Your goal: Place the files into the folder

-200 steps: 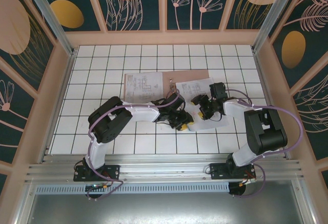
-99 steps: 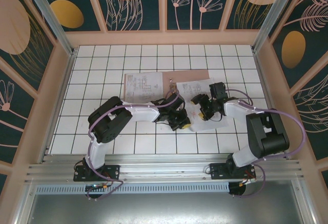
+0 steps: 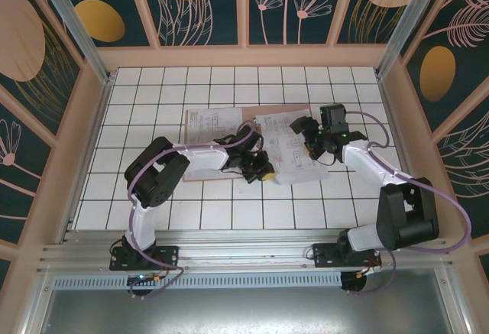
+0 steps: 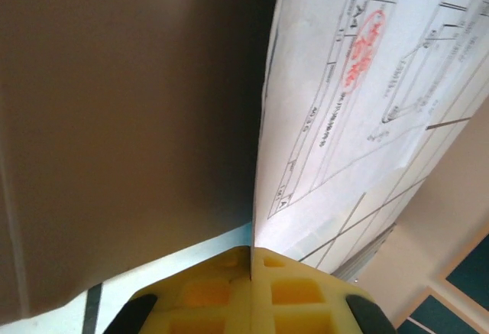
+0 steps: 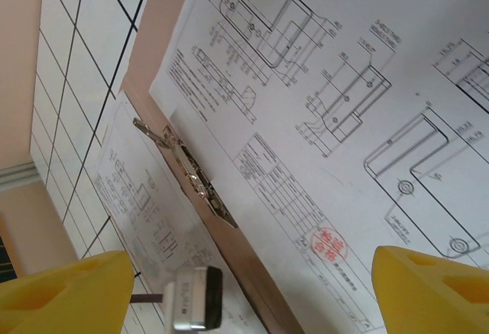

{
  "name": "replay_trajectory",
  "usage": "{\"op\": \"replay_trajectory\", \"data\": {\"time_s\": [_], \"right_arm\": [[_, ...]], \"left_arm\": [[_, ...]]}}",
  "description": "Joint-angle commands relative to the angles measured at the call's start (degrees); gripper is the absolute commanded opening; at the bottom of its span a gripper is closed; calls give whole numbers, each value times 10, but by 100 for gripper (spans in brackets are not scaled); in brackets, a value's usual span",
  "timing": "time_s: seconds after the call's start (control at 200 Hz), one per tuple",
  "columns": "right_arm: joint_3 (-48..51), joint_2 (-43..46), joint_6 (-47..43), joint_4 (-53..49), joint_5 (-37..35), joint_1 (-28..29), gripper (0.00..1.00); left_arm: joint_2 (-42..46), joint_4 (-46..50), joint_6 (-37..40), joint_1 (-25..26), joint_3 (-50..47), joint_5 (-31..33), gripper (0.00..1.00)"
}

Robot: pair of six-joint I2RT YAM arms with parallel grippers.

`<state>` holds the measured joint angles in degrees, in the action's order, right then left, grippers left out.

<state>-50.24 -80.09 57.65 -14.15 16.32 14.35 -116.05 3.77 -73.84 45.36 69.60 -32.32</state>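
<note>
Lying open like a book on the white-tiled worktop [image 3: 153, 97], the pinkish-brown folder [image 3: 279, 109] sits near the middle, between the two arms. A printed sheet [image 3: 212, 126] covers its left half, flat and roughly square to the folder's edges. A second sheet of engineering drawings [image 3: 284, 147] rests askew over the right half, its far right part running past the folder onto the tiles.

The left pincer [image 3: 260, 172] is at the near edge of that drawing sheet, close to the folder's centre fold. In the left wrist view its yellow pads [image 4: 290, 288] are clenched together, with the paper's edge running straight into the seam between them; brown folder card spreads to the left of the sheet, and a red stamp [image 4: 365, 47] shows on the paper.

The right pincer [image 3: 315, 137] hovers over the far right part of the same sheet, released, grasping nothing. From its wrist camera the two yellow fingertips [image 5: 61, 292] stand wide apart at the lower corners, above the drawings. A metal clip [image 5: 183, 167] lies along the folder's spine, between the two sheets.
</note>
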Motion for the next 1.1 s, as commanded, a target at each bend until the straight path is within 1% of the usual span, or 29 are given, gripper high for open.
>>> {"op": "replay_trajectory", "data": {"time_s": [0.0,0.46,1.096], "right_arm": [[-19,-7,-12,-16,-8,-2,82],[-17,-25,-19,-3,6,-2,82],[-6,-24,-18,7,15,-2,81]], "left_arm": [[-12,29,37,-12,24,-26,0],[-16,41,47,-33,23,-7,0],[-40,51,48,-43,63,11,0]]}}
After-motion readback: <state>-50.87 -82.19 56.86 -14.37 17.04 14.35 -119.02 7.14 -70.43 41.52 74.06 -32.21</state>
